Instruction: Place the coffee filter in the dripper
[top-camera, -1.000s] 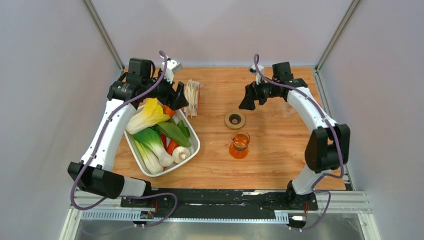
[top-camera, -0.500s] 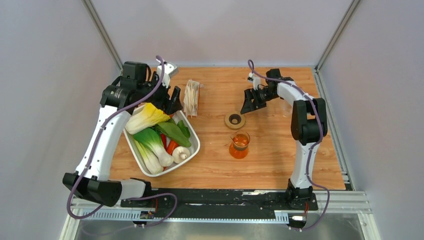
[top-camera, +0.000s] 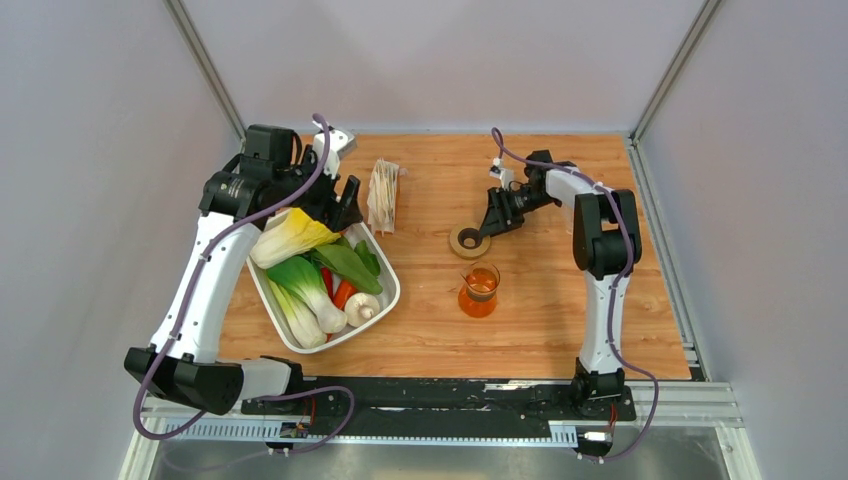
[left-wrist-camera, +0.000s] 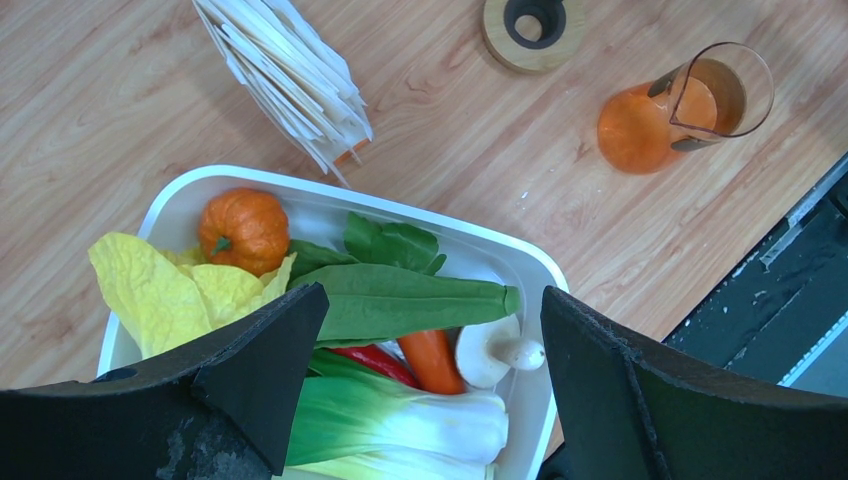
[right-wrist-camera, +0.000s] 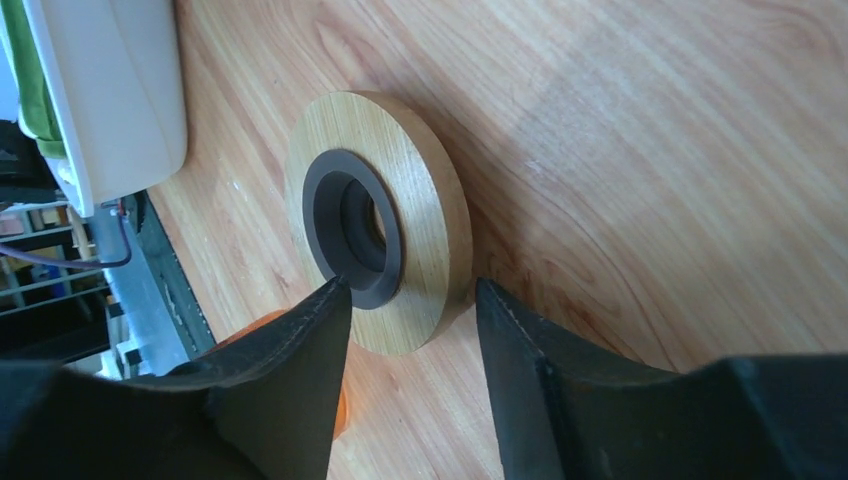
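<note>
The dripper (top-camera: 469, 239) lay on the wooden table (top-camera: 560, 320), near the middle. Only its tan ring and the dark collar round its hole could be made out (right-wrist-camera: 420, 200). Just nearer the arms' bases stood an orange-tinted glass jug (top-camera: 479, 291), upright and apart from the ring.

The right gripper (top-camera: 487, 225) was down at the ring's far right edge. In the right wrist view, its jaws (right-wrist-camera: 410, 290) stood partway apart, astride the rim. One finger sat at the dark collar and the other just outside the wooden edge. Whether they pinched the ring could not be told.

The left gripper (top-camera: 345, 200) hung above the far end of a white tray (top-camera: 397, 290), with its jaws wide apart and nothing between them (left-wrist-camera: 432, 300). The tray held vegetables, among them a small orange pumpkin (left-wrist-camera: 243, 228), a yellow cabbage leaf (left-wrist-camera: 150, 290) and a white mushroom (left-wrist-camera: 495, 350).

A bundle of papers (top-camera: 384, 195) in clear wrap lay on the table just beyond the tray, between the two grippers and well left of the dripper.
</note>
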